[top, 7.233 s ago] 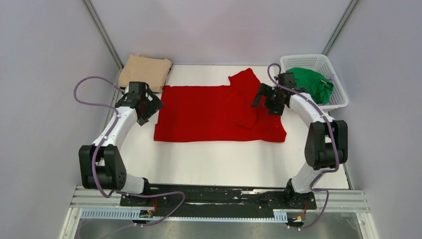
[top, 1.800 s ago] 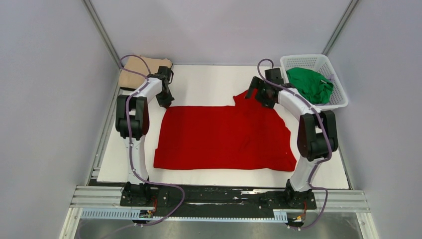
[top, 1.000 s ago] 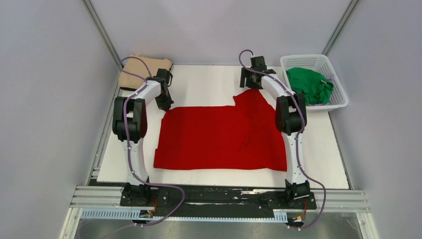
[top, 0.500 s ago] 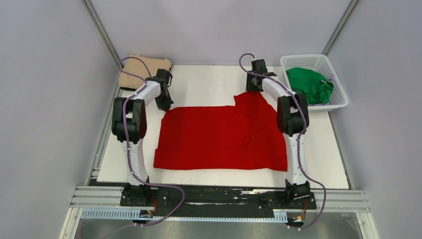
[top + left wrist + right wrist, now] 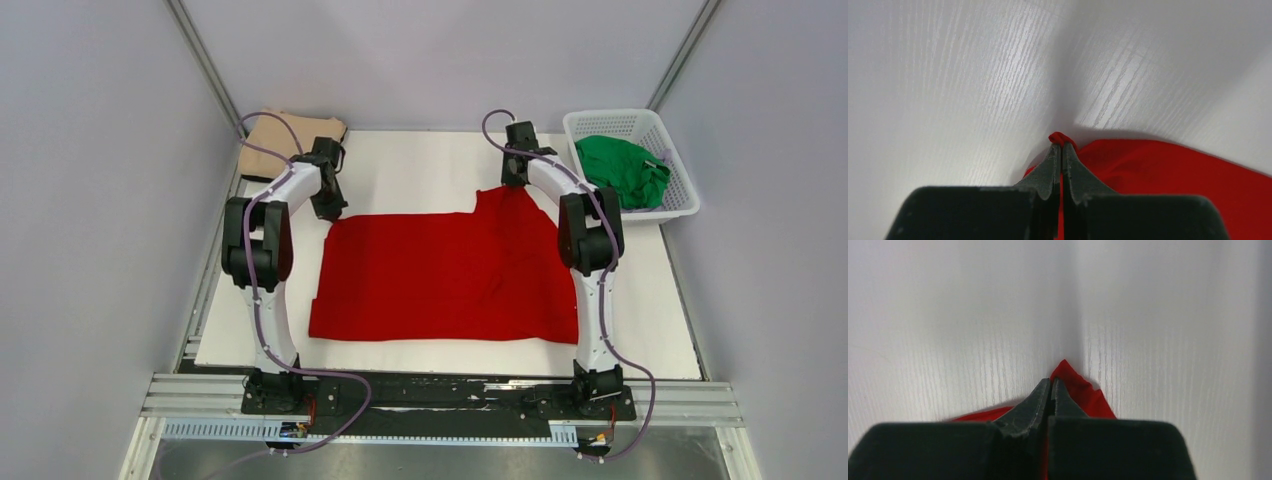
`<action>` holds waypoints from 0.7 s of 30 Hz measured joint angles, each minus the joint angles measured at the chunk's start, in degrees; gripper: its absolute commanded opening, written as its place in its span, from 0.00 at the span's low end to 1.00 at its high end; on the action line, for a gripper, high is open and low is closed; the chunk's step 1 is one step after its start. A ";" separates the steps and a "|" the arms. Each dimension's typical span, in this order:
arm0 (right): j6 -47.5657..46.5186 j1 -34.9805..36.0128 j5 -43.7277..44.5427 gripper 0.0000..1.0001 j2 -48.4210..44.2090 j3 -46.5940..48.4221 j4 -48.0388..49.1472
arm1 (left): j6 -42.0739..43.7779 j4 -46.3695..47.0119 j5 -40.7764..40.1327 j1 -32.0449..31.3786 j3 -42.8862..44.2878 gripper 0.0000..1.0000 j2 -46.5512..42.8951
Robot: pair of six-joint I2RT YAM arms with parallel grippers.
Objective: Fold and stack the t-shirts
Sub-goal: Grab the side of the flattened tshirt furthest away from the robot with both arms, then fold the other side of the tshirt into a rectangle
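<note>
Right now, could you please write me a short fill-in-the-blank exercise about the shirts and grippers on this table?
The spread shirt on the table is ____ in colour.
The crumpled shirt in the white basket is ____.
The folded tan shirt lies at the table's far ____ corner.
The left gripper and right gripper are both ____ on the spread shirt's far edge.
Missing words: red; green; left; shut.

The top view is bright, evenly lit and sharp; shadows on the table (image 5: pixel 440 345) are faint; in both wrist views a soft grey shadow band crosses the table's shiny grain; the left gripper (image 5: pixel 1061 147) and right gripper (image 5: pixel 1050 384) look dark and blurred near the lens.
</note>
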 measured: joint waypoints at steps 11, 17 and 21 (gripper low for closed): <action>1.44 1.53 1.25 0.00 -17.25 -19.06 4.52 | 0.00 2.27 0.74 -0.55 -6.38 0.00 -8.70; 3.17 3.17 3.15 0.00 -29.31 -30.08 6.40 | 0.24 4.83 2.01 -0.76 -12.55 0.00 -16.26; 4.63 3.78 4.20 0.00 -36.30 -36.98 6.03 | 0.66 7.19 3.13 -1.01 -15.37 0.00 -20.11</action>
